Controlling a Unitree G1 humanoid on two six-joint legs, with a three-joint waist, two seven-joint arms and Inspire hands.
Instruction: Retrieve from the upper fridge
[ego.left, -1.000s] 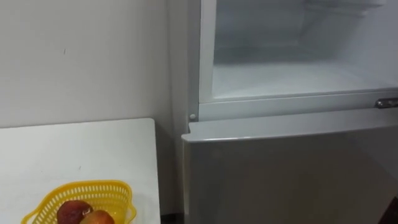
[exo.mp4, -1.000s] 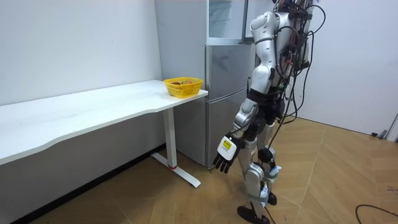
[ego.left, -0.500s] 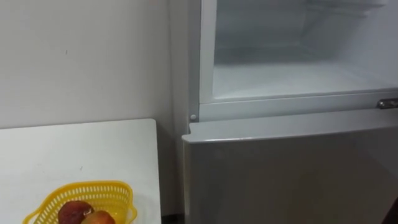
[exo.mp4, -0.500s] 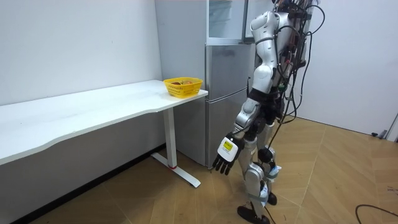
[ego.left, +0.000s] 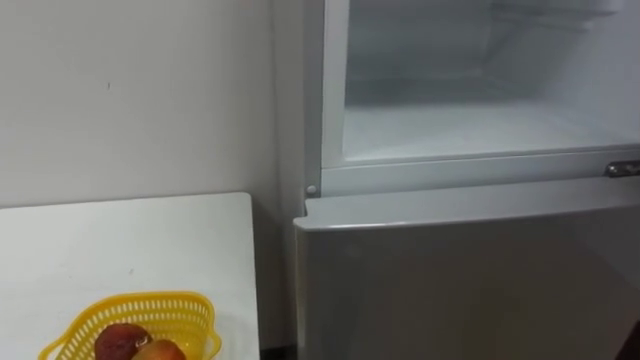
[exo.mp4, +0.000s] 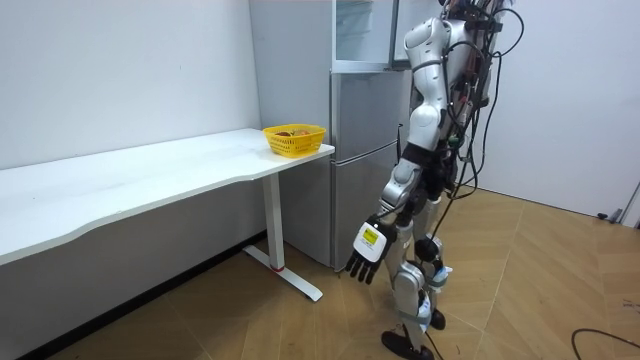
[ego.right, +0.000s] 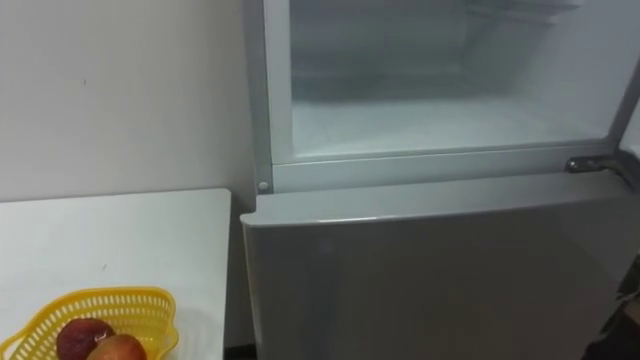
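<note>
The robot's left hand hangs low beside its thigh in the room view, fingers loosely apart and pointing at the floor, closed on nothing. The tag on its back carries a yellow patch whose print is too small to read. The robot stands upright on the wood floor directly before the silver fridge, a tall upright cabinet just beside the end of a long white table. Seen from the head, the upper fridge compartment stands open toward the robot. It is a wide white box with its long side running left to right, its floor and back wall a frosty white inside a pale grey frame. Below it the lower door is shut, a plain brushed-grey face, and a small metal hinge fitting sits at the frame's right end. To the robot's left, near the table's end and apart from the fridge, a yellow mesh basket holds two round fruits that touch each other, a dark red one and an orange one nearer the robot.
</note>
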